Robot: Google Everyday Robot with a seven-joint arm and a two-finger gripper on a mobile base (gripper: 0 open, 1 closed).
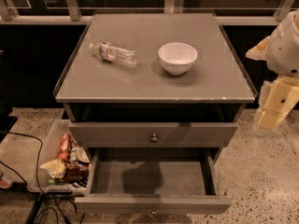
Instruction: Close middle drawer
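The middle drawer [152,177] is pulled far out at the bottom of the camera view. Its grey inside is empty, and its front panel [140,203] with a small round knob [153,212] lies at the lower edge. Above it, the uppermost drawer front [196,133] with its knob [154,137] stands only slightly out under the cabinet top. The lowest drawer is hidden beneath the open one. My gripper [273,113] hangs at the far right, beside the cabinet's right front corner, apart from every drawer.
On the cabinet top [154,85] lie a clear plastic water bottle [113,53] on its side and a white bowl [177,57]. A clear bin with snack packets [63,160] stands on the floor left of the open drawer. Black cables [32,181] run beside it.
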